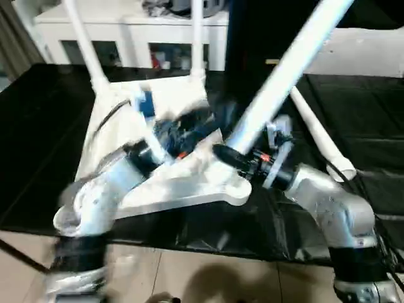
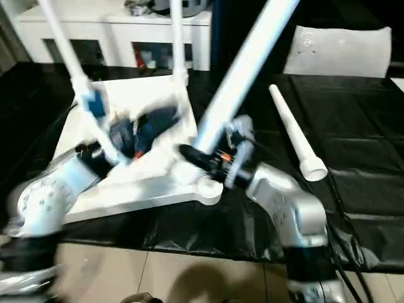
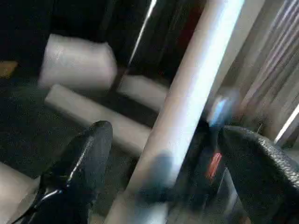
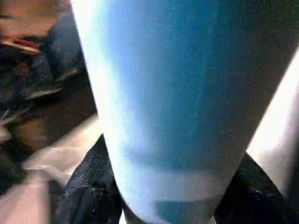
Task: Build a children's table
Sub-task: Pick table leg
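The right gripper [image 2: 201, 158] is clamped around a long white leg [image 2: 243, 66] near its thick end, and that end sits just above the near corner socket [image 2: 208, 187] of the upturned tabletop [image 2: 148, 95] on the black work table [image 2: 353, 158]. The leg leans steeply away to the right, so my worry is that it goes in crooked: pushed at that angle it could jam at the socket rim or lever the light tabletop up and slide it off the near edge. Two legs [image 1: 81, 38] already stand up at the far corners; the fourth leg [image 2: 293, 139] lies loose on the black cover, well off to the right. The left gripper [image 3: 163, 177] is short of the held leg with its fingers [image 3: 86, 154] spread, gripping nothing. No real containers in play; the white cabinet [image 1: 126, 38] behind holds things too blurred to name.
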Robot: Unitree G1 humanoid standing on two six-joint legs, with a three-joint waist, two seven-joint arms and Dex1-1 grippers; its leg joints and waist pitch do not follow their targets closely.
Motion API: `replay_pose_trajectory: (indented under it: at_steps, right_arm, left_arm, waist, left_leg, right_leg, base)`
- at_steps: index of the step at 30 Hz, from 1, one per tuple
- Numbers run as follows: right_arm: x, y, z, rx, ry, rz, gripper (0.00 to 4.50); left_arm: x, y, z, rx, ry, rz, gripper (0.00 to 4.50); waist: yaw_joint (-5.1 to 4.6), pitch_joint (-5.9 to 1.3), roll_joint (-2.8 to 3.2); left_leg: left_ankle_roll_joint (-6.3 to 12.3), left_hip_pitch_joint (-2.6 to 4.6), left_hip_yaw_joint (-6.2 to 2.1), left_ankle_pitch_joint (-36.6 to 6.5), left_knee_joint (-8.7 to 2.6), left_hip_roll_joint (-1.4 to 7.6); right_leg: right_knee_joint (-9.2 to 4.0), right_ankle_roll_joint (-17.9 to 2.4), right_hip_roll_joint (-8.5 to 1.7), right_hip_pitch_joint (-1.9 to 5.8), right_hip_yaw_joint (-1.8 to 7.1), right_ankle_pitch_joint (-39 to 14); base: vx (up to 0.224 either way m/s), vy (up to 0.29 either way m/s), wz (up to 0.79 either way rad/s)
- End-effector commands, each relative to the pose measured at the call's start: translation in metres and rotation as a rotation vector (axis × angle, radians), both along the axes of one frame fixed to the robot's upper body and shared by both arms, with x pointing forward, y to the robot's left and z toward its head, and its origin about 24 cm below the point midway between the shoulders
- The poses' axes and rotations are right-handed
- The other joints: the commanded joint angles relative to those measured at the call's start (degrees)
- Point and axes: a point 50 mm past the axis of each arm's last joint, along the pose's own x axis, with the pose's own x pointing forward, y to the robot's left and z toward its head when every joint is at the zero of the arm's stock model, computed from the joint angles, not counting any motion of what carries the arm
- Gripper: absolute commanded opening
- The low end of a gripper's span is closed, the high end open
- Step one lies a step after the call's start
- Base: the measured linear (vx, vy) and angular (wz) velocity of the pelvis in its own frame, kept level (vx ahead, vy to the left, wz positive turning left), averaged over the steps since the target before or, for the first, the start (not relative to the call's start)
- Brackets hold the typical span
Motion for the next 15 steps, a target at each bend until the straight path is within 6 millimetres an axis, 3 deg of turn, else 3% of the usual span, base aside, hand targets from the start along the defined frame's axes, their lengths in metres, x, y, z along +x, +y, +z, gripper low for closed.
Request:
replay_pose_trajectory:
  at_steps: [1, 2, 5, 6, 7, 8, 10, 15]
  right_arm:
    - [0.001, -0.003, 0.009, -0.027, -0.057, -0.070, 1.93]
    - [0.001, -0.004, 0.008, -0.028, -0.053, -0.086, 1.93]
    - [-0.002, -0.007, 0.001, -0.057, -0.033, -0.163, 1.93]
    - [-0.003, -0.008, -0.001, -0.072, -0.034, -0.176, 1.93]
    - [-0.005, -0.008, -0.003, -0.083, -0.031, -0.189, 1.93]
    - [-0.006, -0.007, -0.004, -0.086, -0.030, -0.192, 1.93]
    - [-0.009, -0.008, -0.008, -0.090, -0.016, -0.222, 1.93]
    - [-0.009, -0.011, -0.011, -0.123, -0.028, -0.277, 1.93]
  left_arm:
    - [-0.005, -0.004, -0.007, 0.130, -0.047, -0.020, 4.01]
    - [-0.006, -0.004, -0.010, 0.160, -0.051, -0.023, 4.01]
    - [-0.012, -0.001, -0.026, 0.313, -0.062, -0.049, 4.01]
    - [-0.014, 0.000, -0.032, 0.359, -0.064, -0.060, 4.01]
    - [-0.017, 0.001, -0.041, 0.427, -0.073, -0.078, 4.01]
    - [-0.018, 0.001, -0.044, 0.447, -0.076, -0.084, 3.83]
    - [-0.020, 0.006, -0.064, 0.574, -0.093, -0.110, 3.66]
    - [-0.018, 0.010, -0.073, 0.627, -0.105, -0.109, 3.20]
  waist:
    - [-0.45, -3.78, 0.26]
    - [-0.61, -3.79, 0.69]
    - [-1.05, -3.71, 0.54]
    - [-1.21, -3.65, 0.51]
    - [-1.56, -3.66, 0.10]
    - [-1.55, -3.62, 0.46]
    - [-1.99, -3.44, 0.19]
    - [-3.04, -3.34, 0.39]
  left_leg:
    - [-0.51, 0.89, -2.22, -12.96, -4.68, 3.23]
    - [-0.47, 1.00, -2.32, -13.15, -4.71, 3.41]
    - [-0.10, 0.78, -2.36, -13.75, -4.84, 3.46]
    - [-0.12, 0.89, -2.34, -14.39, -4.91, 3.41]
    - [-0.05, 0.76, -2.16, -14.27, -4.78, 3.30]
    - [0.09, 0.76, -2.22, -14.26, -4.80, 3.20]
    - [0.46, 0.70, -2.19, -14.60, -4.74, 2.92]
    - [-0.13, 0.89, -2.36, -17.26, -4.80, 3.02]
  right_leg:
    - [-5.69, 0.66, -4.44, 2.76, 3.43, -25.59]
    - [-5.73, -0.02, -4.47, 2.65, 3.46, -25.08]
    - [-5.56, -1.55, -4.38, 2.70, 3.50, -23.79]
    - [-5.48, -1.50, -4.45, 2.67, 3.55, -24.45]
    - [-5.47, -1.46, -4.47, 2.75, 3.60, -24.58]
    - [-5.64, -0.88, -4.58, 2.68, 3.66, -26.10]
    - [-6.25, 0.12, -4.53, 2.50, 3.52, -28.82]
    - [-6.42, 0.15, -4.62, 2.31, 3.26, -30.72]
  base:
    - [0.000, 0.000, 0.00]
    - [0.000, 0.000, 0.00]
    - [0.000, 0.000, 0.00]
    - [0.000, 0.000, 0.00]
    - [0.000, 0.000, 0.00]
    - [0.000, 0.000, 0.00]
    - [0.000, 0.000, 0.00]
    - [0.000, 0.000, 0.00]
